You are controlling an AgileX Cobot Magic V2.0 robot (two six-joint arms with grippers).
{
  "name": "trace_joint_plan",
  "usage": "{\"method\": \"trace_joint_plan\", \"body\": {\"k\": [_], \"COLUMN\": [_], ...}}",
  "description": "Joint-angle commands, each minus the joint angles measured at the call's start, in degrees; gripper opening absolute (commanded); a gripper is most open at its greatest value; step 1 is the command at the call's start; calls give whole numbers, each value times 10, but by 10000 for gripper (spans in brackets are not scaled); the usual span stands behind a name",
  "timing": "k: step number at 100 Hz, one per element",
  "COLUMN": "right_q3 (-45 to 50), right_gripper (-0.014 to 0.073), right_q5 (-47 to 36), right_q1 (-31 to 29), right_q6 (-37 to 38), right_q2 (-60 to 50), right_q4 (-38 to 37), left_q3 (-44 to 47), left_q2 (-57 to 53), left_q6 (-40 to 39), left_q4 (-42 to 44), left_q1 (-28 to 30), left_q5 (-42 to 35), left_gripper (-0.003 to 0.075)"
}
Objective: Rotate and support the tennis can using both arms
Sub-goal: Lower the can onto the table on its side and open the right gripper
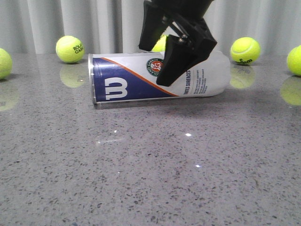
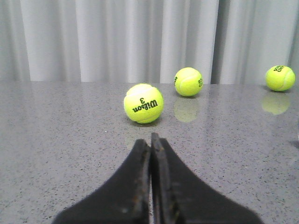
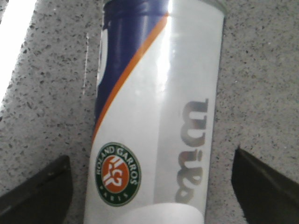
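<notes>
You're hovering the right gripper (image 1: 170, 52) over the middle of the tennis can (image 1: 141, 77), and its fingers (image 3: 39, 191) are spread wide, one on each side of the can with bare counter (image 1: 150, 174) showing in both gaps, so nothing is being gripped yet. The can is lying on its side on the counter, long axis running crosswise to you, metal-rimmed end pointing toward the left arm's side and the white end toward the right. The round emblem (image 3: 117, 173) is facing up between the fingers.

By my read, you're in the approach step. Next you're needing to lower until the fingers are straddling the can's widest part, then close evenly so it isn't rolling away.

Your left gripper (image 2: 150, 144) is sitting low over the counter away from the can, fingers pressed together and holding nothing, looking at a tennis ball (image 2: 143, 103). You'll be wanting it at the can to support the turn.
</notes>
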Motion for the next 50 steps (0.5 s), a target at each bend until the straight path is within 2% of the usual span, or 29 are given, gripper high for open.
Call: {"method": "trace_joint_plan", "body": {"k": [1,16,27,35,50], "right_q3": [-20,-20,-20,-20,-20], "right_gripper": [650,650,647,646,647], "right_q5": [-22,-22,-22,-22,-37], "right_q1": [-2,-2,-2,-2,-4], "right_q6": [1,17,56,118,287], "right_q2": [-38,-45,-47,-52,-67], "right_q4": [15,15,15,15,0], "left_q3": [27,27,27,27,27], "left_q2": [-22,-22,-22,-22,-22], "left_q6": [-4,-4,-4,-4,-4], "left_q4": [0,0,0,0,0], "left_q1": [2,2,2,2,2], "left_q5": [-43,-43,-43,-43,-43], "left_gripper": [-21,-21,-21,-21,-21]}}
